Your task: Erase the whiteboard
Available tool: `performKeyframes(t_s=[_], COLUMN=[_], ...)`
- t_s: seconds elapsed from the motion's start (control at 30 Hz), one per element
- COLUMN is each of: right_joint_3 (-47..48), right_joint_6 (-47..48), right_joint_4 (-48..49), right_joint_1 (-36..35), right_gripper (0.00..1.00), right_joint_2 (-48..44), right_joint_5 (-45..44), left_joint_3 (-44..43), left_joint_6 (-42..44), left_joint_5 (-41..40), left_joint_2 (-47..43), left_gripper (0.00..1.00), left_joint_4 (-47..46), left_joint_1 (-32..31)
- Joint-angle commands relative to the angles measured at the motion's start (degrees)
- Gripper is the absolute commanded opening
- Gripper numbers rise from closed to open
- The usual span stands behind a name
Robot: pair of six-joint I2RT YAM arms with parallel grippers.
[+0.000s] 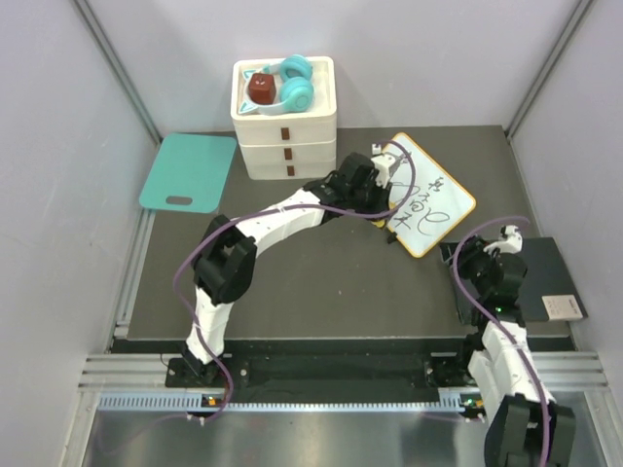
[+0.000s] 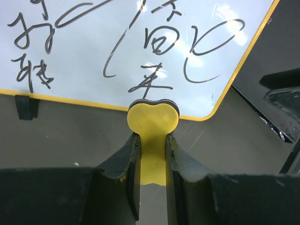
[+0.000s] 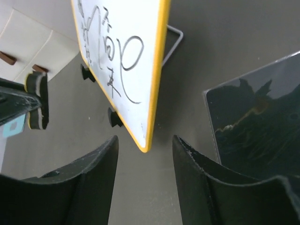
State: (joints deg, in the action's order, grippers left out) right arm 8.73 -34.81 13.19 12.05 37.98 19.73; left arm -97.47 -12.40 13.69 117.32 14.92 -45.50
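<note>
The whiteboard (image 1: 433,199) with an orange-yellow rim lies at the right middle of the dark mat, covered in black handwritten scribbles. It also shows in the left wrist view (image 2: 140,42) and the right wrist view (image 3: 126,51). My left gripper (image 1: 382,185) (image 2: 153,138) is shut on a yellow eraser (image 2: 153,119) with a black felt face, held at the board's near rim. The eraser also shows in the right wrist view (image 3: 37,101). My right gripper (image 1: 469,255) (image 3: 145,145) is open and empty, its jaws standing just short of the board's corner.
A dark grey pad (image 1: 540,277) (image 3: 258,122) lies right of the right gripper, with a small white card (image 1: 563,308) on it. A teal board (image 1: 188,172) lies far left. A white drawer unit (image 1: 284,136) at the back carries teal headphones (image 1: 297,88) and a red-brown cube (image 1: 260,89).
</note>
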Motion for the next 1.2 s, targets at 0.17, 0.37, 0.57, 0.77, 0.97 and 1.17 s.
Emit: performKeyframes(t_s=[0.17,0.37,0.57,0.77,0.97,1.17], right_joint_3=[-0.48,1.20,1.37,1.20,1.46,0.67], right_joint_6=[-2.64,-2.98,-5.71,-7.46,-9.57,-10.89], right_joint_4=[21.17,26.24,38.20,47.88,54.30,58.61], right_joint_1=[1.57,1.83,2.01,2.01,2.10,2.45], right_gripper=[0.47,0.33,0.29,0.27,0.21,0.00], right_joint_2=[12.82,20.72,31.62,39.35,44.81,47.80], right_joint_5=[6.64,6.37,9.36,12.61,15.34,15.78], left_joint_3=[-8.61,-11.16,-14.67,-16.26,-16.43,-16.52], left_joint_6=[-3.06,-4.38,-5.70,-5.44,-5.52,-5.53], left_joint_5=[2.30,2.30,1.87,-4.36,-6.22,-10.78], left_joint_2=[4.23,6.61,9.85,11.53,13.54,15.48], left_gripper=[0.00,0.00,0.00,0.00,0.00,0.00], left_joint_4=[-2.43,-3.49,-3.49,-2.09,-2.17,-3.31], left_joint_1=[-0.21,-0.21,-0.12,-0.29,-0.30,-1.35])
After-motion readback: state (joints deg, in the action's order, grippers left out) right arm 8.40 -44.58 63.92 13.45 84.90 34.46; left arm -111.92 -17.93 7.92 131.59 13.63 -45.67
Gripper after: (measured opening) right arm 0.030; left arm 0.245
